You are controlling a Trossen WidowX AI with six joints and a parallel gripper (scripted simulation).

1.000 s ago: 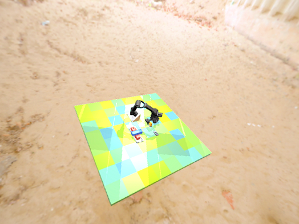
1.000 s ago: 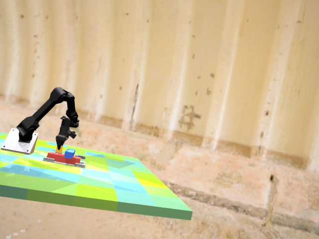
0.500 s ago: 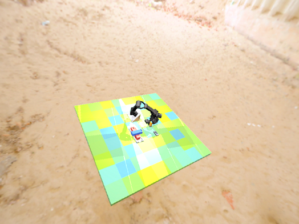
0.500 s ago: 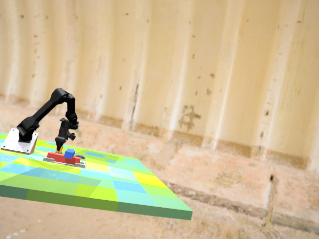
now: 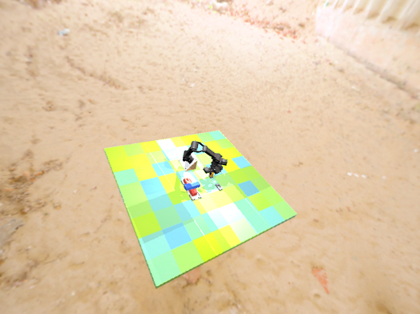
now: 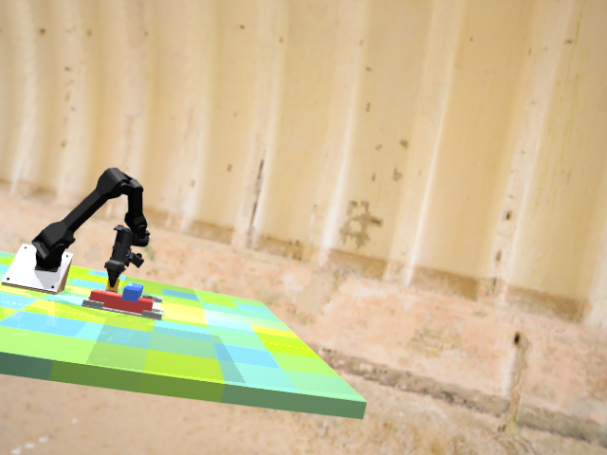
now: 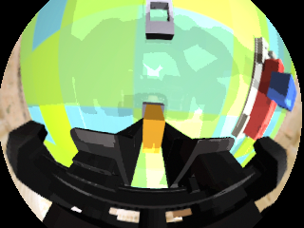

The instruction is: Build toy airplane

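The orange tail fin (image 5: 211, 175) (image 6: 116, 285) (image 7: 153, 138) stands upright beside the jig. My gripper (image 5: 211, 172) (image 6: 113, 283) (image 7: 152, 122) points down and is shut on the fin, one finger on each side. Whether the fin's foot touches the mat is hard to tell. The red fuselage (image 5: 194, 192) (image 6: 115, 300) (image 7: 260, 114) lies lengthwise in the grey-white cradle (image 6: 153, 314) (image 7: 241, 124) and looks flat. The blue wing (image 5: 191, 186) (image 6: 132, 292) (image 7: 283, 90) lies crosswise on top of the fuselage. The wing's tab and the sockets are hidden.
A small grey rectangular frame (image 5: 219, 186) (image 7: 159, 35) lies on the mat out ahead of the fin. The jig with the fuselage is at the right in the wrist view. The arm's white base plate (image 6: 24, 274) is at the left in the exterior view.
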